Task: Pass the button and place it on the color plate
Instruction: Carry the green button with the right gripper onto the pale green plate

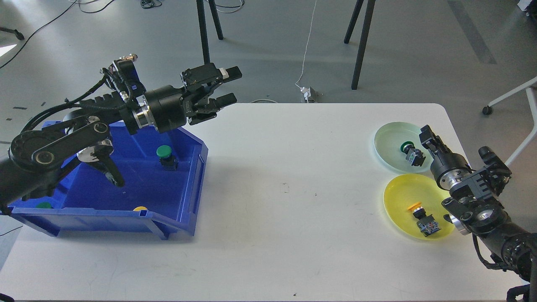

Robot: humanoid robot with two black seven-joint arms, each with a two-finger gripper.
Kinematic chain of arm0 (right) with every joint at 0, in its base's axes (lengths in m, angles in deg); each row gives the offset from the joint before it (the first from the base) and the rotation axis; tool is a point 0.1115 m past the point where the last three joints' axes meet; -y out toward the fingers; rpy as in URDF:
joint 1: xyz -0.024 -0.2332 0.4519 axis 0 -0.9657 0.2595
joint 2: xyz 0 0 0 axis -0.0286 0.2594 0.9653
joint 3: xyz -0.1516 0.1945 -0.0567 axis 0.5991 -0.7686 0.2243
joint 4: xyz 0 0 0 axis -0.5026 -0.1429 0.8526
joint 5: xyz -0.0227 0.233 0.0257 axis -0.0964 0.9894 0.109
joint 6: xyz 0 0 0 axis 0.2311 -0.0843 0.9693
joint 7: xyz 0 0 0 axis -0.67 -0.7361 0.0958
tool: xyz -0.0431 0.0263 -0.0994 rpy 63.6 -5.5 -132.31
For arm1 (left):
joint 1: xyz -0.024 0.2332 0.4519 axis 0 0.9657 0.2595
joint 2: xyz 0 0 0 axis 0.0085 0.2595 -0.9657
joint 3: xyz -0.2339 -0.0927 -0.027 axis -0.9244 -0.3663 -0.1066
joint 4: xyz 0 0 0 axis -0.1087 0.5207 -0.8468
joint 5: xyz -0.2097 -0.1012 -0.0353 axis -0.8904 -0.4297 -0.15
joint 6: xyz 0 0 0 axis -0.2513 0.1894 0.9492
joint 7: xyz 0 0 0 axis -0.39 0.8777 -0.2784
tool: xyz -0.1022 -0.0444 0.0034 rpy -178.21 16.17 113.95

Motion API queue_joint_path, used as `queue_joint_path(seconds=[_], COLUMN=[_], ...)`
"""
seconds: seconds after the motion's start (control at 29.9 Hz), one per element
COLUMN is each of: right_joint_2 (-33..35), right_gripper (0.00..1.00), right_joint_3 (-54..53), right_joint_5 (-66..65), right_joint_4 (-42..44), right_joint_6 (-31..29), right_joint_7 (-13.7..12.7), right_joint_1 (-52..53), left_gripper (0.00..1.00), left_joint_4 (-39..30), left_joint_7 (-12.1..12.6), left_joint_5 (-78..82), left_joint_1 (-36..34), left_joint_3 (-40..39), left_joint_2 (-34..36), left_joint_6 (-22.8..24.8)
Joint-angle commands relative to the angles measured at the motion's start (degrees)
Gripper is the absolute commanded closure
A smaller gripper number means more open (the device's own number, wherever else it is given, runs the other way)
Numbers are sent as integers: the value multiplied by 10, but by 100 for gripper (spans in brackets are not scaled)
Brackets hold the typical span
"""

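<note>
**Blue bin, two plates, both arms raised**

Blue plastic bin [184, 197] sits at the table's [293, 235] left end, holding a green-capped push button [166, 156] upright near its back wall; a second green cap [43, 205] and a yellow cap [140, 208] peek over the front rim. Above the bin's far corner, the left gripper [228, 86] hangs with its fingers spread apart, empty. At the right end, a pale green plate [388, 147] carries a green button [411, 153] lying on its side, and the yellow plate [398, 197] just beside it carries a yellow button [423, 218]. Over the green plate's right edge is the right gripper [428, 136], seen edge-on; I cannot tell how its fingers stand.
</note>
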Motion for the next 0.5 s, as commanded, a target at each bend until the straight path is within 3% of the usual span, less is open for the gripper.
queue_joint_path(seconds=[0.0, 0.17, 0.33, 0.47], right_joint_2=[-1, 10, 142, 195], right_gripper=[36, 32, 32, 30], right_joint_3=[-5, -64, -163, -263], right_joint_5=[2, 56, 142, 209], right_joint_4=[-4, -51, -245, -360], right_joint_6=[0, -45, -214, -358], right_joint_7=[0, 0, 0, 0], right_joint_1=[9, 56, 94, 92], left_gripper=[8, 8, 7, 6], left_joint_4=[-1, -1, 13, 28], left_joint_7=[0, 0, 0, 0], left_joint_5=[0, -1, -44, -126], left_joint_1=[0, 0, -10, -28], left_joint_3=[0, -1, -20, -58], left_joint_2=[0, -1, -18, -13], left_joint_6=[0, 0, 0, 0])
